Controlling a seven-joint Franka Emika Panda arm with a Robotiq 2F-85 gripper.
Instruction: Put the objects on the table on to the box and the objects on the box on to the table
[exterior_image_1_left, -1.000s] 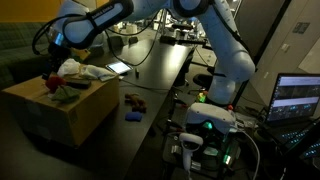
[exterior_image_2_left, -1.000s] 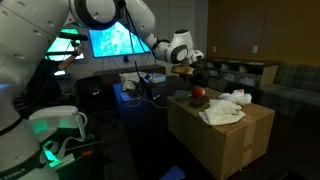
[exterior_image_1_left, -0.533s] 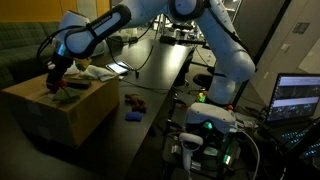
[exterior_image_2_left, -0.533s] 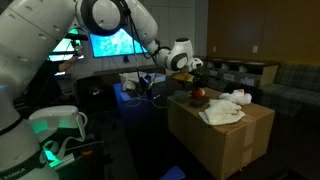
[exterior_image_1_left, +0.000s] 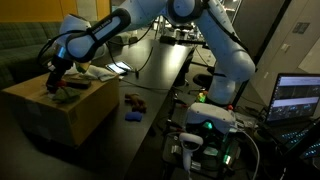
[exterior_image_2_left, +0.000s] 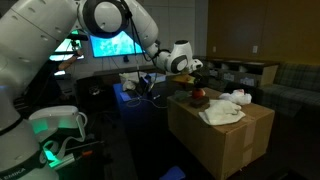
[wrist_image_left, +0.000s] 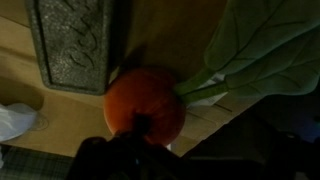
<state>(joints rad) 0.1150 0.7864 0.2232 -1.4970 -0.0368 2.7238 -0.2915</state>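
Note:
A cardboard box (exterior_image_1_left: 60, 115) stands on the table; it also shows in an exterior view (exterior_image_2_left: 225, 140). On it lie a red round object (exterior_image_2_left: 199, 96) with a green leaf (wrist_image_left: 262, 42), a white cloth (exterior_image_1_left: 88, 72) and a grey slab (wrist_image_left: 75, 42). In the wrist view the red object (wrist_image_left: 145, 104) fills the middle. My gripper (exterior_image_1_left: 54, 80) hangs just over the red object at the box's edge, as an exterior view (exterior_image_2_left: 193, 70) also shows. Its fingers are dark shapes at the bottom of the wrist view. A blue object (exterior_image_1_left: 133, 116) and a dark red object (exterior_image_1_left: 133, 99) lie on the black table (exterior_image_1_left: 160, 75).
Cluttered desks and a lit monitor (exterior_image_2_left: 112, 42) stand behind the box. A laptop (exterior_image_1_left: 300, 98) and the robot's base (exterior_image_1_left: 205, 125) sit at the table's near end. A phone-like item (exterior_image_1_left: 118, 68) lies on the table next to the box.
My gripper has come down from above the box to just over the red object. In the last half second it has barely moved.

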